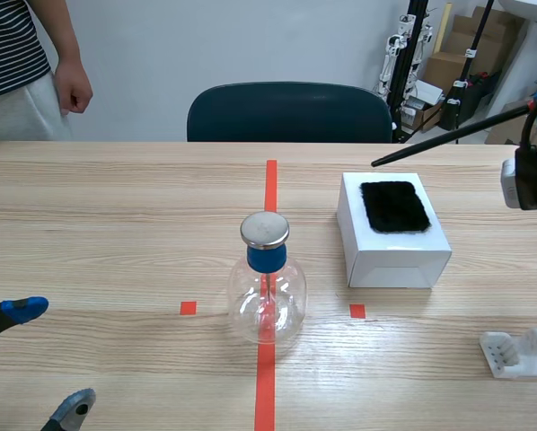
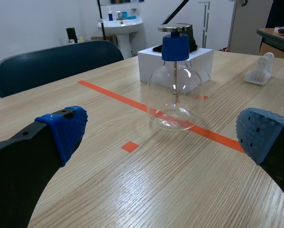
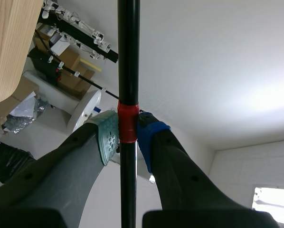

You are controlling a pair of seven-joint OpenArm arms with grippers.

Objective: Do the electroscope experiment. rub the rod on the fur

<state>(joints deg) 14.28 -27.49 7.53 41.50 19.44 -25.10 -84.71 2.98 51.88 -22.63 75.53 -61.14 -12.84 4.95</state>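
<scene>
"Where was the thin black rod with a red band [image 3: 128,71]?"

"Clamped at its red band between the pads of the right gripper [image 3: 127,130]. At the frame's right in the scene view, it slanted toward the black fur patch [image 1: 394,206] on the white cardboard box [image 1: 390,262]."

"And the left gripper [image 1: 51,357]?"

"Lower left, spread wide and holding nothing, well apart from the round glass flask with a blue collar [image 1: 267,289] at centre."

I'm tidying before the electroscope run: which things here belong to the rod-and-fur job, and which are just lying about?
Job: rod, fur, electroscope, white box under the fur.
Lying about: white plastic piece, chair.
</scene>
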